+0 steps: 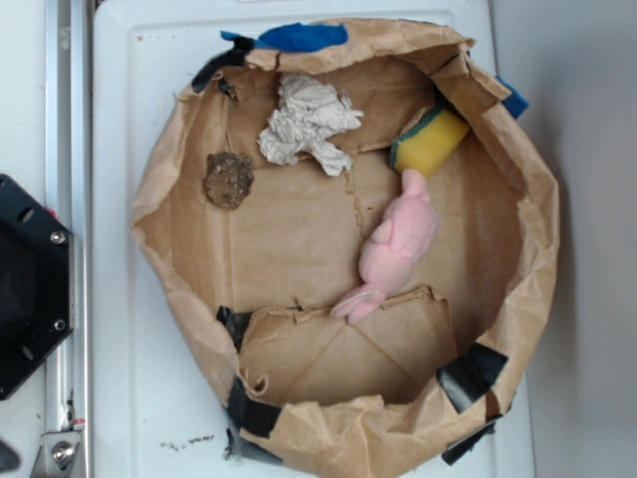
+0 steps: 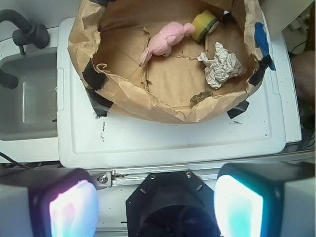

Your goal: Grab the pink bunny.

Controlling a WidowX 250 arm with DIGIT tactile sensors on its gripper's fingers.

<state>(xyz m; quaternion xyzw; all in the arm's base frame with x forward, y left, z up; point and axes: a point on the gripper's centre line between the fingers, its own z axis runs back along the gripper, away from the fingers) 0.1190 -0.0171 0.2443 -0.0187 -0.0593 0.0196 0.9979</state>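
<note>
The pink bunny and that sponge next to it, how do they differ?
The pink bunny is pale pink, soft and elongated; the sponge is yellow with a green layer, short and blocky. The bunny lies flat; the sponge leans against the paper wall. Both are inside the paper enclosure, touching.

tool [image 2: 157,205] held high, fingers [image 2: 74,210] spread wide apart, empty.

Soft plush pink bunny [image 1: 398,244], creased brown paper wall [image 1: 532,259], smooth white plastic lid [image 2: 173,143]
</note>
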